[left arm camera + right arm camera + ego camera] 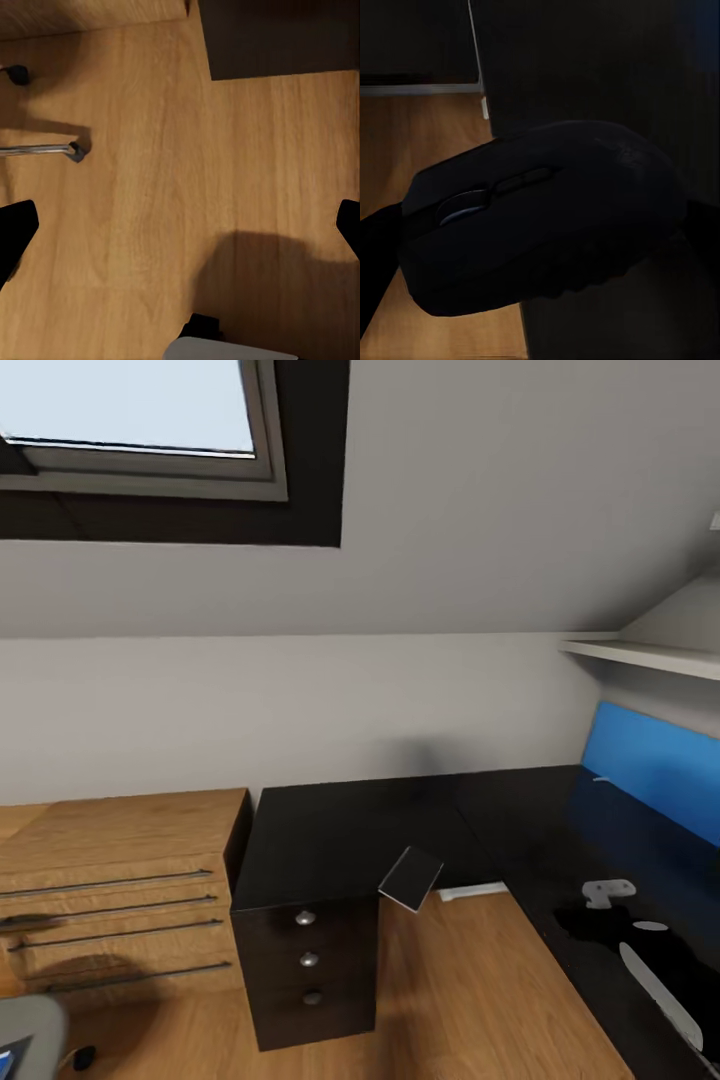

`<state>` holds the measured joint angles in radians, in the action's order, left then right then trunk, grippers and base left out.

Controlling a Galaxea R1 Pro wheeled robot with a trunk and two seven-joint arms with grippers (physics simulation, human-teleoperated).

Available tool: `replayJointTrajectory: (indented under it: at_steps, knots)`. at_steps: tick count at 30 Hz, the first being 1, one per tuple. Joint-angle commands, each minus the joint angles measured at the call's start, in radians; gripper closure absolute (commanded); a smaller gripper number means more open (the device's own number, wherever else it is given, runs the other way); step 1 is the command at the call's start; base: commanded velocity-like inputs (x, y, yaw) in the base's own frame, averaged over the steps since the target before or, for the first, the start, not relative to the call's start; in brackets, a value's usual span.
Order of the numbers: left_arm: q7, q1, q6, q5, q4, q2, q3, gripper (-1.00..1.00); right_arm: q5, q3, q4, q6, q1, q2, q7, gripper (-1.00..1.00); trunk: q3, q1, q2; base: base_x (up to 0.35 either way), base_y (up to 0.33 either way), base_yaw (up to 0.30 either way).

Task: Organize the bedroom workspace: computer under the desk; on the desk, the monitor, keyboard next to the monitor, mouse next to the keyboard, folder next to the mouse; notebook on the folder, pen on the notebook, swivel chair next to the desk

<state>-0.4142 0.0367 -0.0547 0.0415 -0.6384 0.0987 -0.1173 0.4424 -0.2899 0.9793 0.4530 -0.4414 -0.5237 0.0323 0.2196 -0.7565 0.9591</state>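
My right gripper (pixel 540 240) is shut on the mouse (pixel 540 217), a dark grey oval with a scroll wheel that lies crosswise between the fingers. Under it are the black edge of the desk and a strip of wooden floor. The desk (pixel 350 830) has a glossy black L-shaped top and a black drawer unit (pixel 310 970) with three round knobs. My left gripper (pixel 180 229) hangs open over bare wooden floor. A grey corner of the swivel chair (pixel 30 1025) shows at the lower left, with a sliver of bright blue, likely the folder (pixel 10 1057), on it. The chair's chrome leg (pixel 37 150) ends in a black caster.
A light wooden drawer cabinet (pixel 120 890) stands left of the desk. A blue panel (pixel 650 760) lines the wall over the desk's right wing, below a white shelf (pixel 650 655). A small dark slab (pixel 410 878) tilts at the desk's inner corner. White shapes (pixel 605 893) show on the glossy top.
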Motion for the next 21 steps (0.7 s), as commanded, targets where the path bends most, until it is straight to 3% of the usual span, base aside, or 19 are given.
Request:
replayJointTrajectory:
  at_steps: [1,14,21]
  knots:
    - [-0.006,0.000,-0.002,0.004,-0.001,-0.001,-0.004,-1.00,0.006,-0.003,0.000,0.003,-0.001,-0.001,0.002,1.00,0.001,0.000,0.001,0.000,0.000,-0.273]
    - [-0.006,0.001,-0.002,0.004,-0.001,-0.002,-0.004,-1.00,0.006,-0.003,-0.002,0.003,-0.001,0.001,0.003,1.00,-0.008,0.000,0.001,0.000,0.000,-0.273]
    - [-0.006,0.000,-0.003,0.004,-0.001,-0.002,-0.002,-1.00,0.005,-0.003,-0.001,-0.002,-0.002,0.003,0.014,1.00,-0.008,0.000,0.001,0.000,0.000,-0.032]
